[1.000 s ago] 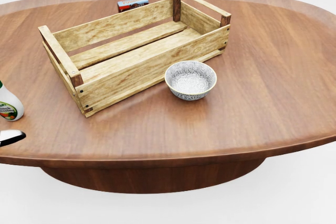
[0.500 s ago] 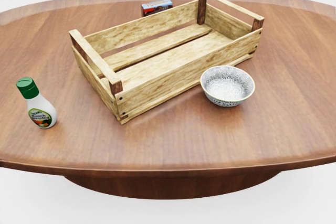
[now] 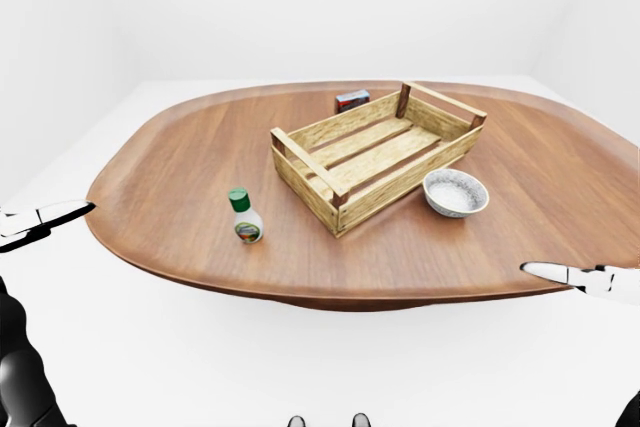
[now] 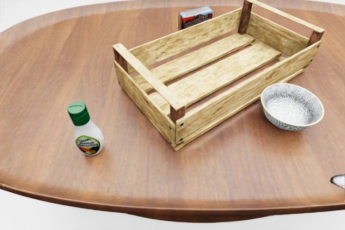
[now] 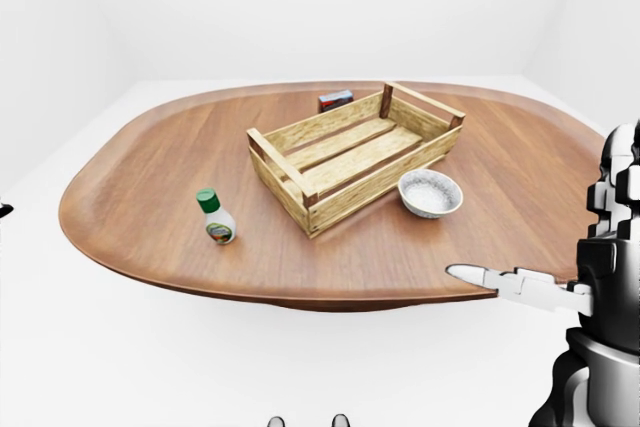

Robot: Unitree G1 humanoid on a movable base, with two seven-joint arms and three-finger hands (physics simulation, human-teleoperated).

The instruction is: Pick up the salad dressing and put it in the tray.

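The salad dressing bottle (image 4: 85, 130) stands upright on the wooden table (image 4: 48, 68), left of the wooden tray (image 4: 215, 71) and apart from it. A patterned bowl (image 4: 292, 106) sits just right of the tray, a small box (image 4: 195, 16) beyond it. The left hand (image 3: 40, 220) and right hand (image 5: 505, 282) hover off the near table edge, fingers straight, holding nothing.

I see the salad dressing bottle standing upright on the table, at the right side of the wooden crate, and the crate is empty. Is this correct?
Not quite. The salad dressing bottle does stand upright on the table, and the wooden crate is empty, but in the head view the bottle is to the left of the crate. The thing on the crate's right is the patterned bowl.
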